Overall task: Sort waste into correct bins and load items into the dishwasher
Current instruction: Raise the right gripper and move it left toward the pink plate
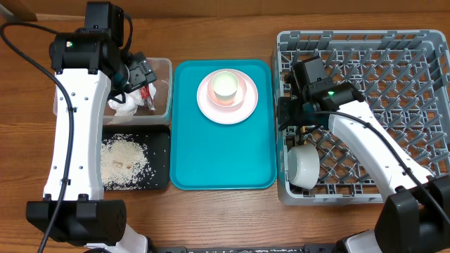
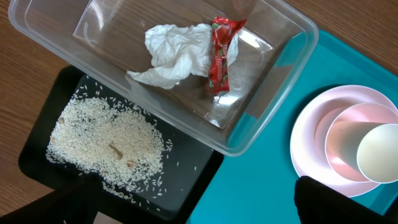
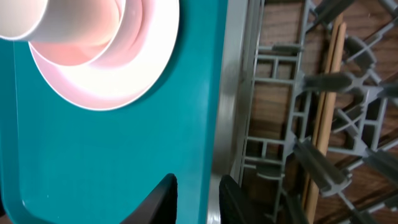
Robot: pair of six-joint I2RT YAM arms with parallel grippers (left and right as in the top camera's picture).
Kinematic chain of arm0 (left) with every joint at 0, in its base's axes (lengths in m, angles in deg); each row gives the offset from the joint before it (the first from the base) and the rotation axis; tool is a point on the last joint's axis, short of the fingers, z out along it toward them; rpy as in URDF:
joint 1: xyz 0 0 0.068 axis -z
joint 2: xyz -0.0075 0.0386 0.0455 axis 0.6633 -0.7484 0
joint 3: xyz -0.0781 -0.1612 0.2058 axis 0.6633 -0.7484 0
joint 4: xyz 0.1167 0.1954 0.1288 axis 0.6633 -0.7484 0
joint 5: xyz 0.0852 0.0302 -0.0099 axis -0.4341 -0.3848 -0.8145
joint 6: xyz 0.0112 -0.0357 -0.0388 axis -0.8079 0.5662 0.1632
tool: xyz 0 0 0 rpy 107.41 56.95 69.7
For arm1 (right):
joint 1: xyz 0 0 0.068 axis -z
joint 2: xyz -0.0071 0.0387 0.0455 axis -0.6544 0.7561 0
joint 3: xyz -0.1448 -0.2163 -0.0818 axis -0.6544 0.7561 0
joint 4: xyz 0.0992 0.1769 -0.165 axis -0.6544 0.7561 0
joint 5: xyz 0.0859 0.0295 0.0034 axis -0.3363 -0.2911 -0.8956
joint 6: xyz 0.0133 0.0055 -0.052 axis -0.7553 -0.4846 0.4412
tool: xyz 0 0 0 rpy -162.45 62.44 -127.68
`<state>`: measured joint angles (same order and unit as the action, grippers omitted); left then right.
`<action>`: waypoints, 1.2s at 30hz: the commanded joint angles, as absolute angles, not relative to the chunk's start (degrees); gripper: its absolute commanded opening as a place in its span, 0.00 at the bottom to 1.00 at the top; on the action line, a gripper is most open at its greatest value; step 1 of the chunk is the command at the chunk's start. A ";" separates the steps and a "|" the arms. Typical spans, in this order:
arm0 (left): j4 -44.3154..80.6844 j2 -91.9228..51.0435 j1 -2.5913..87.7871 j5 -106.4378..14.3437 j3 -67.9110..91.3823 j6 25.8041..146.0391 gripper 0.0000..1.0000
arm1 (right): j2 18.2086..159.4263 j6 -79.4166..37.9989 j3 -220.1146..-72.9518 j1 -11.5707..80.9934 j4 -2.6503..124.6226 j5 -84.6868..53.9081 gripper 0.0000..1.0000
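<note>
Overhead, the left gripper (image 1: 143, 73) hangs wide open over the clear tub (image 2: 267, 112) containing the napkin (image 2: 177, 53) and red wrapper (image 2: 221, 53). Rice (image 2: 106, 140) lies in the black tray (image 2: 199, 180). The right gripper (image 3: 198, 202), narrowly parted and empty, hovers at the dish rack (image 1: 351, 39)'s left wall; chopsticks (image 3: 328, 93) and bowl (image 1: 304, 165) sit inside.

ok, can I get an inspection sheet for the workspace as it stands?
surface: brown wooden table.
job's things: crumpled white paper napkin and small red snack wrapper in the clear rectangular plastic tub; loose white rice grains in the shallow black tray; white cup on the round pale pink plate; white bowl and thin wooden chopsticks in the grey plastic dish rack.
clutter: teal rectangular serving tray under the plate.
grippers: left tool wide open above the tub; right tool slightly open, empty, by the rack's left rim.
cables: black cable along the left arm.
surroundings: tan flat object, cut off.
</note>
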<state>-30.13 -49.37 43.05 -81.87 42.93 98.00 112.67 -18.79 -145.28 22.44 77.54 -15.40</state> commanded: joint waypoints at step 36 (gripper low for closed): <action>-30.02 -49.24 43.07 -82.40 43.32 97.89 1.00 | 116.32 -16.77 -148.66 22.09 82.37 -16.34 0.29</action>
